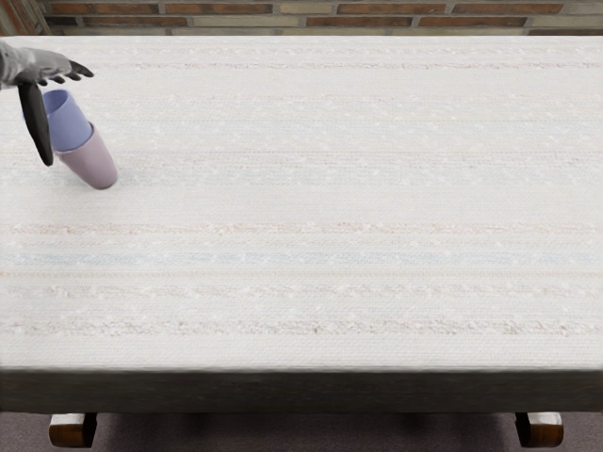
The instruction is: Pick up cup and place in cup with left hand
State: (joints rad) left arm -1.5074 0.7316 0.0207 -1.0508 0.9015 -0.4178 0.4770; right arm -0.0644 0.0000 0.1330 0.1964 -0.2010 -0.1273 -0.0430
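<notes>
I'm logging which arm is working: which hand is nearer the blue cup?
Left. The left hand is right by the blue cup, above its rim with one digit hanging at its side; the right hand is out of view.

The head view is looking down at a slant from above the near side of the table (311,207), facing the brick wall (311,21) beyond the far edge. The camera is standing back enough to be taking in both near and far edges, plus a strip of floor (301,433) nearest it, while the tabletop is running out of frame at left and right.
</notes>
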